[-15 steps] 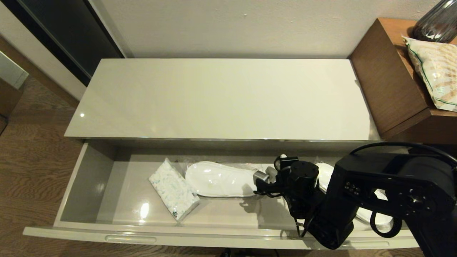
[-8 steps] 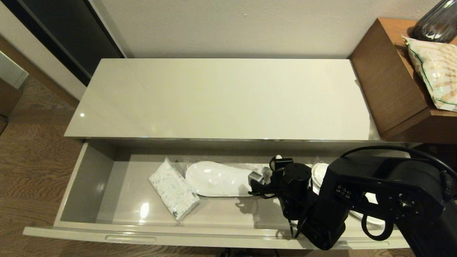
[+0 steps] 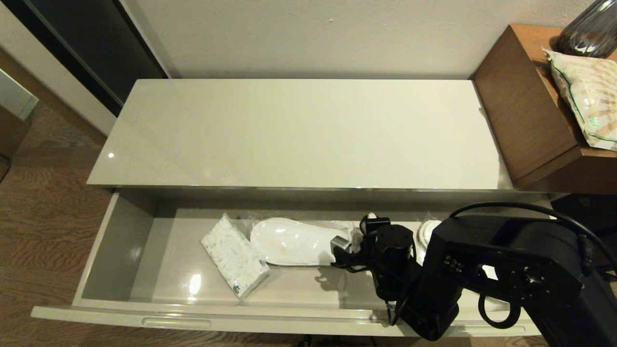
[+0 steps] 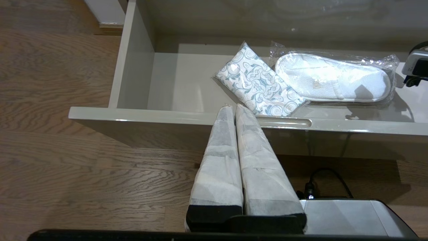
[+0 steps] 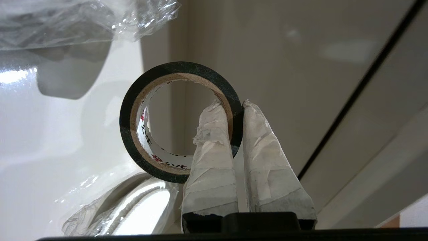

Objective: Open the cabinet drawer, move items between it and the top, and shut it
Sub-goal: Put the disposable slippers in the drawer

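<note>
We see the black tape roll (image 5: 180,122) pinched by its wall in the right gripper (image 5: 235,107), one finger through the pale core and one outside, above the floor of the open cabinet drawer (image 3: 120,241) towards its right half. The tissue pack (image 3: 234,261) lies on the drawer floor, touching a bagged white slipper (image 3: 294,241). Our left gripper (image 4: 233,108) hangs with its fingers pressed together before the drawer front. The top (image 3: 299,132) is behind.

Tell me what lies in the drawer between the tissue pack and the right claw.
A white slipper in clear plastic wrap lies between the tissue pack and the right claw, touching the pack; both the head and left wrist views show it.
</note>
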You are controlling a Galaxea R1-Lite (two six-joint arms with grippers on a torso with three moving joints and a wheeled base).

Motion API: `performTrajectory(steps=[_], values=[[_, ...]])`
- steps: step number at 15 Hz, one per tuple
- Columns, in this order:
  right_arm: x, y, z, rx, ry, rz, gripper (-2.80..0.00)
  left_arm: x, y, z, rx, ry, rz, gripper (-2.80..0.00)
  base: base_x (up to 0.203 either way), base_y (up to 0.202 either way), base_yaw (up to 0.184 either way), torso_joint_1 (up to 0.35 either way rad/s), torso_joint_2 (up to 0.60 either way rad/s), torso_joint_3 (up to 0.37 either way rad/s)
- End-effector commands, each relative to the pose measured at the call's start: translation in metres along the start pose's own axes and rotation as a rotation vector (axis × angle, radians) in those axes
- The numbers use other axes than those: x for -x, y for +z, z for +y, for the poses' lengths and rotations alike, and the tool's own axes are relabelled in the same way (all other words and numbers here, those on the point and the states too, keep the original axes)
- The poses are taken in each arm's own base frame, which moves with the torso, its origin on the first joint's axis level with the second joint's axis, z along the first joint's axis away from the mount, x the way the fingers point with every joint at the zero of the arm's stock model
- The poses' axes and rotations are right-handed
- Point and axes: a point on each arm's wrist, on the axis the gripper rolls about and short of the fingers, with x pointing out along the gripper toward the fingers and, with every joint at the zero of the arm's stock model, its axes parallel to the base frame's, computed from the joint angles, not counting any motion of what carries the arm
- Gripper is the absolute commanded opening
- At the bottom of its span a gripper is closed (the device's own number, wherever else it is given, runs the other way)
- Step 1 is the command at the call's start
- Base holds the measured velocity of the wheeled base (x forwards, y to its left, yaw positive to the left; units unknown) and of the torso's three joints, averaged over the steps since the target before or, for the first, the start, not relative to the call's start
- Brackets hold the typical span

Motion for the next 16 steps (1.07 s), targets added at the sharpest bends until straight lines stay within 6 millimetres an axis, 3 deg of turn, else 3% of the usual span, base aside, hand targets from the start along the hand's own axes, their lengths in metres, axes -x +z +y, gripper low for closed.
performTrajectory(steps=[1, 16], values=[[-0.002, 0.005, 0.003, 0.004, -0.008, 0.000, -2.80, 0.000, 0.000, 0.000, 0.000, 0.000, 0.000, -2.80, 0.000, 0.000, 0.000, 0.000, 0.00, 0.000], [-0.010, 0.017, 0.021, 0.006, -0.004, 0.003, -2.80, 0.000, 0.000, 0.000, 0.000, 0.000, 0.000, -2.80, 0.000, 0.000, 0.000, 0.000, 0.00, 0.000]])
